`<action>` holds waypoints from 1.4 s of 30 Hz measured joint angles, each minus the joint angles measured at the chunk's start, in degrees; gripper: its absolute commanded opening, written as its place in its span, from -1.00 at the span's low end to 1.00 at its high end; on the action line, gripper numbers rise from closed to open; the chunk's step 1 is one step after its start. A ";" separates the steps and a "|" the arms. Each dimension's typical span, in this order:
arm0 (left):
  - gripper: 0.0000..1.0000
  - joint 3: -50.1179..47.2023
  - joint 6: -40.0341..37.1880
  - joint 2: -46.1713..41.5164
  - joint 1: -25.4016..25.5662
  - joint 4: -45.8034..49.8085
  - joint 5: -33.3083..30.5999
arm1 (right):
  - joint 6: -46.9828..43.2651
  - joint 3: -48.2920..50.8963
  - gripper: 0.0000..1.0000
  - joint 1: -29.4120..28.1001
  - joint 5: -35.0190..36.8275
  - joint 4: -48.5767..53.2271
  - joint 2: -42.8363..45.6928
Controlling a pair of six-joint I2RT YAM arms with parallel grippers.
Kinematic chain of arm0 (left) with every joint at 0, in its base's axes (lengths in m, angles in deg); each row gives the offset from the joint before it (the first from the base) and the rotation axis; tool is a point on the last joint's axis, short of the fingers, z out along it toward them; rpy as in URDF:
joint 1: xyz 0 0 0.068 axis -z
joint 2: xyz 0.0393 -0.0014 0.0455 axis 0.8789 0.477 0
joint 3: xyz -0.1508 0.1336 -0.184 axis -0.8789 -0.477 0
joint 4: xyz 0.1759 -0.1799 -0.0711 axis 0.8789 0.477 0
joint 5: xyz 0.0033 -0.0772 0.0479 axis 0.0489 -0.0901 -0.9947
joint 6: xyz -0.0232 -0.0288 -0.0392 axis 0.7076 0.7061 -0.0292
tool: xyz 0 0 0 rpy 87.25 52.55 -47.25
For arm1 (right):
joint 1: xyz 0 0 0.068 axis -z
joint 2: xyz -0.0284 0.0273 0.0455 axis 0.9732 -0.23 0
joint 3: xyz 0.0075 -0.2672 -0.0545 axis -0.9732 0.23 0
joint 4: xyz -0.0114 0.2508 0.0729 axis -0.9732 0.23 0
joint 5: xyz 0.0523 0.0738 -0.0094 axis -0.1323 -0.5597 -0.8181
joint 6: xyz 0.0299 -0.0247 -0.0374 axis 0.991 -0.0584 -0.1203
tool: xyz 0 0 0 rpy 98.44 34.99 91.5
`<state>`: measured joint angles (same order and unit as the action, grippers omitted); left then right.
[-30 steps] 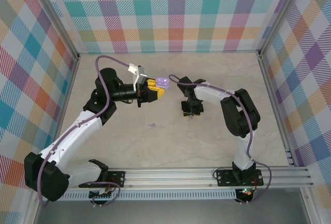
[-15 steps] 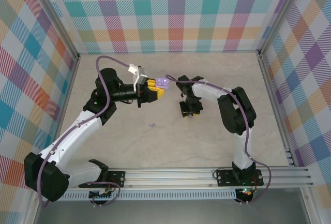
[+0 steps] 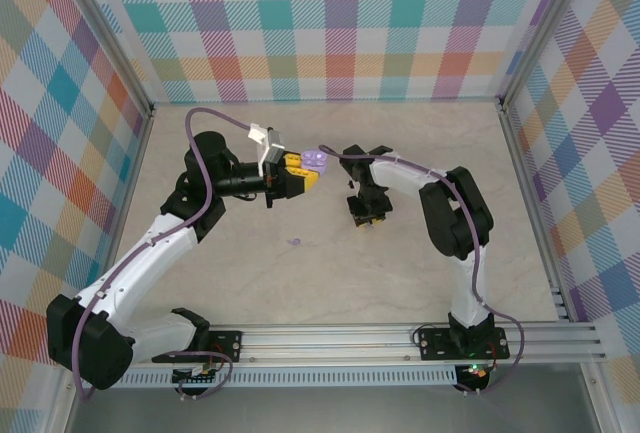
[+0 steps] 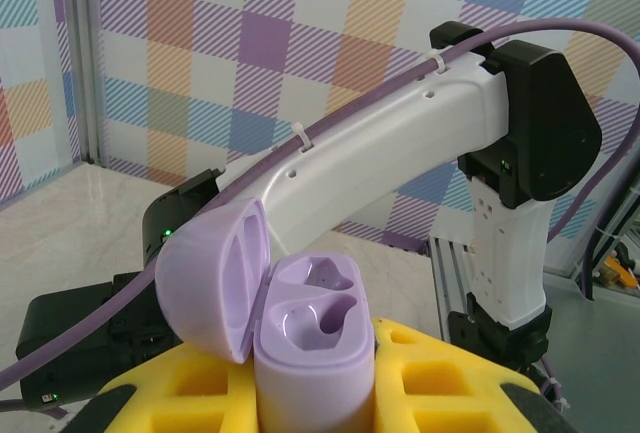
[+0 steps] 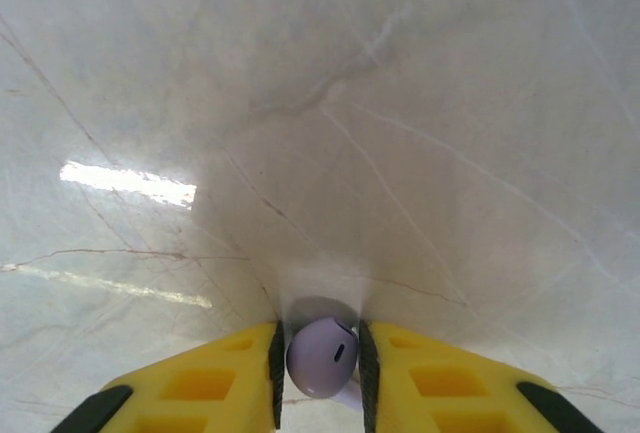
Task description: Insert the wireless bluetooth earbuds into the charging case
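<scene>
Two yellow-padded arms each grip something. The left end effector (image 4: 312, 398) is clamped on an upright lilac plastic charging case (image 4: 305, 338), its lid hinged open and two wells showing. The right end effector (image 5: 322, 365) pinches a pale lilac rounded earbud (image 5: 318, 353) just over the marbled beige tabletop (image 5: 420, 103). A second lilac earbud (image 3: 295, 242) lies on the tabletop, apart from both.

Top external: high over the near edge of the table (image 3: 250, 283), looking down, far from the lilac case (image 3: 316, 160). Left wrist: just behind the case, facing level toward the right arm (image 4: 400, 143); both shared with the top view. Right wrist: close, aimed down at tabletop right of the case.
</scene>
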<state>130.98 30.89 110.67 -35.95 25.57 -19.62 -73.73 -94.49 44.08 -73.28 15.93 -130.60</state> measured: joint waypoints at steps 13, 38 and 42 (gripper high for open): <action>-0.73 0.00 0.00 0.00 0.00 0.90 -0.68 | 2.73 5.86 -0.63 4.46 -2.71 -5.60 4.17; -0.72 -9.14 8.87 2.62 0.00 -7.39 -15.74 | 10.10 24.41 -0.63 14.60 -25.94 -29.07 26.08; -0.72 -11.67 9.29 2.67 0.00 -9.62 -17.99 | 10.75 24.96 -0.63 14.60 -29.24 -31.06 29.62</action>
<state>119.31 40.18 113.34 -35.95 15.96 -37.61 -62.98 -69.52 58.68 -102.52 -15.13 -100.99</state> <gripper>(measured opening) 0.213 0.190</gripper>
